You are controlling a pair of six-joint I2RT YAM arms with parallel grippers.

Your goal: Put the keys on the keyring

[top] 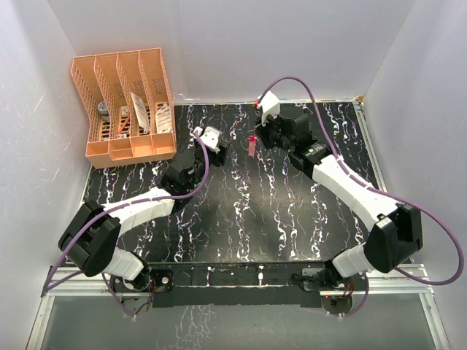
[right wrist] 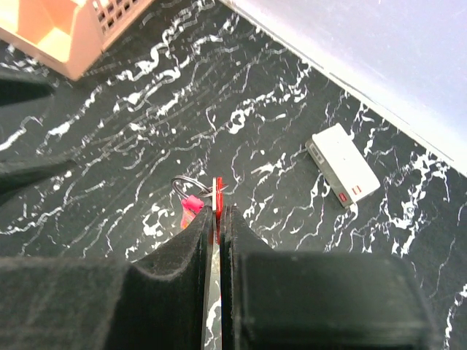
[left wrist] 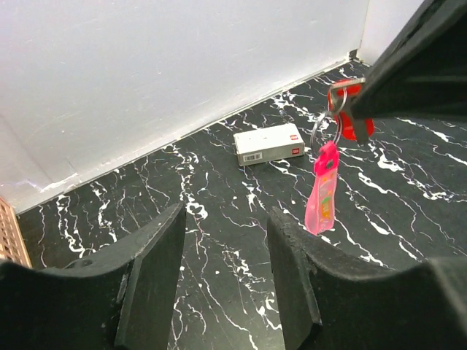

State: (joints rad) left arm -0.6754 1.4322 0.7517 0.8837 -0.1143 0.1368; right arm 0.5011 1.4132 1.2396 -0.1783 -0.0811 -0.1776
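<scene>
My right gripper [right wrist: 219, 213] is shut on two keys held flat together above the table: one with a red head [right wrist: 220, 195] and a pale metal one [right wrist: 214, 195]. The thin metal keyring [right wrist: 190, 184] hangs from their heads, its pink tag [right wrist: 191, 207] dangling below. In the left wrist view the red key [left wrist: 357, 111], the ring [left wrist: 321, 128] and the tag [left wrist: 323, 191] hang ahead and to the right. My left gripper [left wrist: 226, 222] is open with nothing between its fingers, a little left of the ring [top: 252, 140].
A white rectangular box [left wrist: 268, 144] with red marks lies on the black marbled table near the back wall. An orange slotted organiser [top: 124, 109] stands at the back left. White walls enclose the table on three sides.
</scene>
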